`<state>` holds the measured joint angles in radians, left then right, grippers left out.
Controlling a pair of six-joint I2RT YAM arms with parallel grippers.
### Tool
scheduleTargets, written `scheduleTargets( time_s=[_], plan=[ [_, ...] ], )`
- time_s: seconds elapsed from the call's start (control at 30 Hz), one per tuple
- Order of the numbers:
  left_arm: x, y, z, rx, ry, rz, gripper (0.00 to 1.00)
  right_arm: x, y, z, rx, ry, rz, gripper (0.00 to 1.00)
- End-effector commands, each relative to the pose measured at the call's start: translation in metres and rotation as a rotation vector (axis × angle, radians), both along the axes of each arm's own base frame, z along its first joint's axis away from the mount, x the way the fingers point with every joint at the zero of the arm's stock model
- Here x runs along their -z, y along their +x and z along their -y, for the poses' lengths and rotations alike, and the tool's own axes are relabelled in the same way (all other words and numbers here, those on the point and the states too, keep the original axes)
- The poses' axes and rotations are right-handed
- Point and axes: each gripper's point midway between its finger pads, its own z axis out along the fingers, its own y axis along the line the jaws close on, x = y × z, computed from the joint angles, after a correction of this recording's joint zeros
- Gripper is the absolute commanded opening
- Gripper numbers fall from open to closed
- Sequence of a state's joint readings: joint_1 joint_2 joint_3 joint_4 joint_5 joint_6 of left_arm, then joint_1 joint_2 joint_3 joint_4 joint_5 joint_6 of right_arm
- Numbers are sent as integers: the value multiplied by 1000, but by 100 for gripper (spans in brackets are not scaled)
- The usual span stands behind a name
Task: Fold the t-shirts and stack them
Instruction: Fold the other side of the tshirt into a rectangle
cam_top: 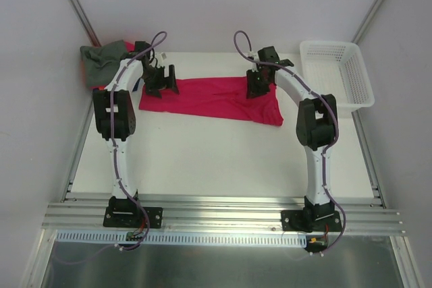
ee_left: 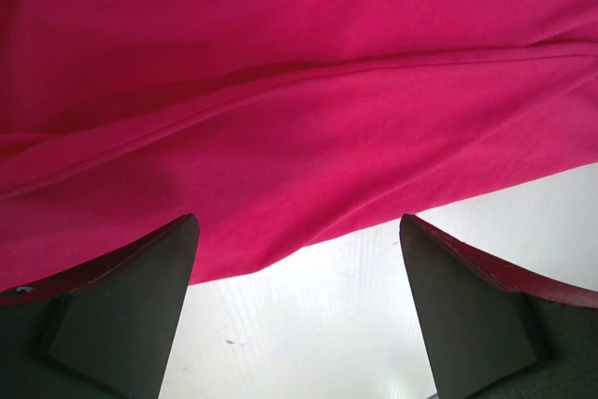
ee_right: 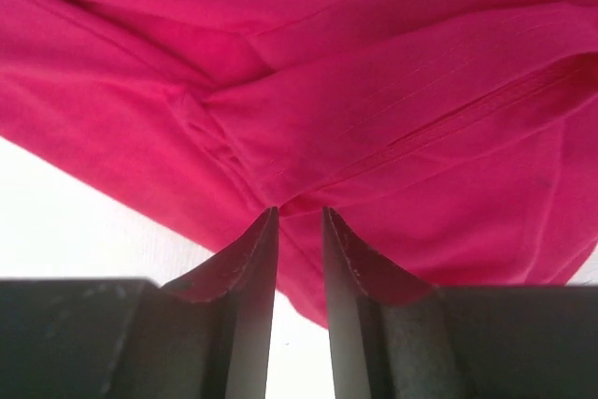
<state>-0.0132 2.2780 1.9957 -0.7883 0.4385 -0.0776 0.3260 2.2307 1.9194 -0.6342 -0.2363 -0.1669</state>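
While red t-shirt (ee_left: 280,91) fills wrist views, overhead shows basket (cam_top: 361,82)

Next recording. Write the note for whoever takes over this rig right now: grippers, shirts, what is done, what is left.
Left gripper: open, jaws wide apart over the near edge of the red shirt, holding nothing.
Right gripper: jaws almost together at the same shirt's near edge. Creases run to the tips, so it is probably pinching, but I cannot be sure.
Red shirt: spread and rumpled across the far middle of the table.
Grey-green shirt: heaped in the far left corner.
Basket: far right.
Done: no finished fold or stack in view.
Left: fold the red shirt, then the grey-green one, then stack them.
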Motion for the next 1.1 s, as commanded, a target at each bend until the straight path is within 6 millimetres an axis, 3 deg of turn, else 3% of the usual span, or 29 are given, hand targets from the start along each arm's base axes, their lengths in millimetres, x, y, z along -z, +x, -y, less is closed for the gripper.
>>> scheduleTargets(
  time_s=[0.0,0.23,0.57,1.07],
  plan=[
    [0,-2,21,62,-1,7,90,-24,16,-3,14,43,57,29],
    [8,-2,34,73,-25,-12,90,-19,17,-6,4,40,54,29],
    [22,-1,38,61,-52,-53,90,-9,-2,-26,-53,32,21,31],
    [23,-4,43,60,-61,-65,90,1,-3,-22,-62,11,11,32]
  ],
)
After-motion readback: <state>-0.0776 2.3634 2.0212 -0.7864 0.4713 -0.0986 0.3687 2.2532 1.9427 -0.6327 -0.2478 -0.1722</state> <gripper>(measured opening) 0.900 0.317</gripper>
